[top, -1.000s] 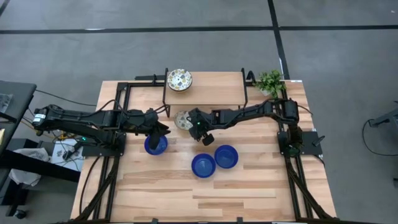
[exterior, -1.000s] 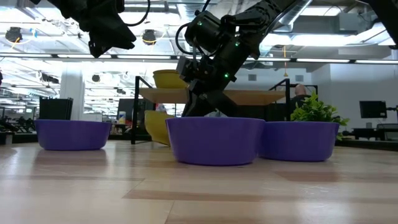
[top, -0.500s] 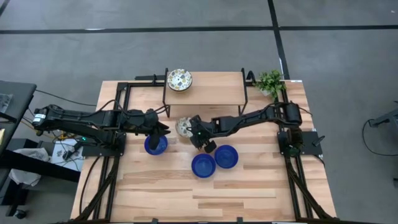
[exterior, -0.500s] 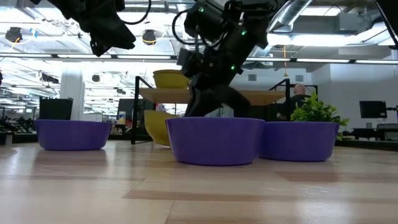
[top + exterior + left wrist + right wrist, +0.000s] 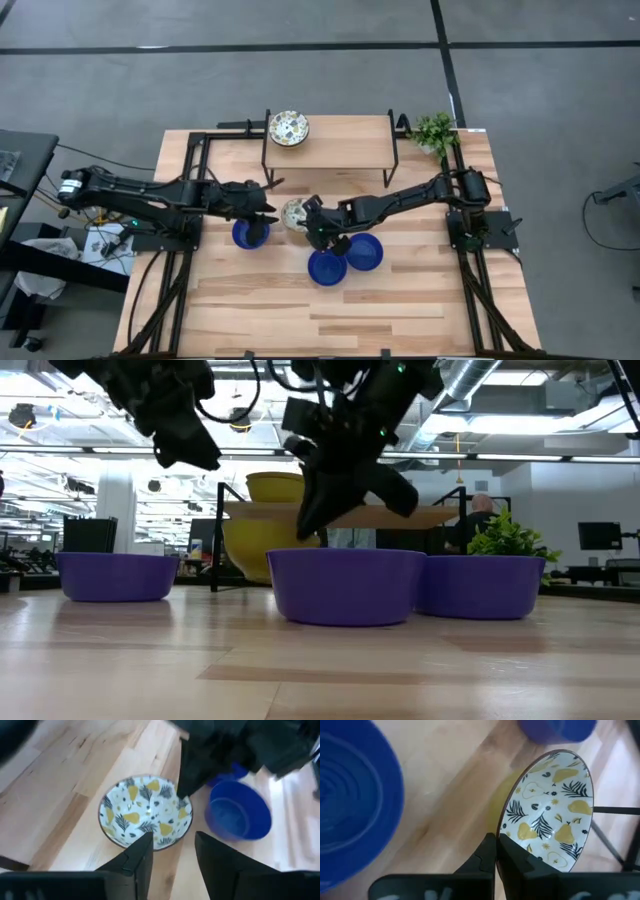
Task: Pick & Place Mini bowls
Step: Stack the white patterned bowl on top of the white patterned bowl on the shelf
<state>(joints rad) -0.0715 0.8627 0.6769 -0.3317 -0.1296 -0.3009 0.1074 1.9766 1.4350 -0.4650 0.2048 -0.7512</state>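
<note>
A cream patterned mini bowl (image 5: 292, 212) is in front of the wooden shelf, and my right gripper (image 5: 320, 232) is shut on it. It shows tilted in the right wrist view (image 5: 550, 810). My left gripper (image 5: 265, 204) hovers open just left of it, looking down into it (image 5: 145, 812). Three blue mini bowls stand on the table: one under the left gripper (image 5: 250, 235) and two near the middle (image 5: 327, 267) (image 5: 363, 252). A second patterned bowl (image 5: 288, 128) rests on the shelf top. My right gripper holds the patterned bowl by its rim (image 5: 506, 831), on the side toward the table's right. The rim is pinched between the two fingers, one inside the bowl and one on its yellow outer wall. The bowl is tilted; whether its base touches the table I cannot tell.
The black-framed wooden shelf (image 5: 330, 145) stands at the far middle of the table, with a green plant (image 5: 435, 130) at the far right corner. The two arms are close together over the table's middle. Bare wood lies toward the near edge.
My right gripper has moved toward the near edge and the middle blue bowls, bringing the patterned bowl with it out from under the shelf. My left gripper has come down slightly.
</note>
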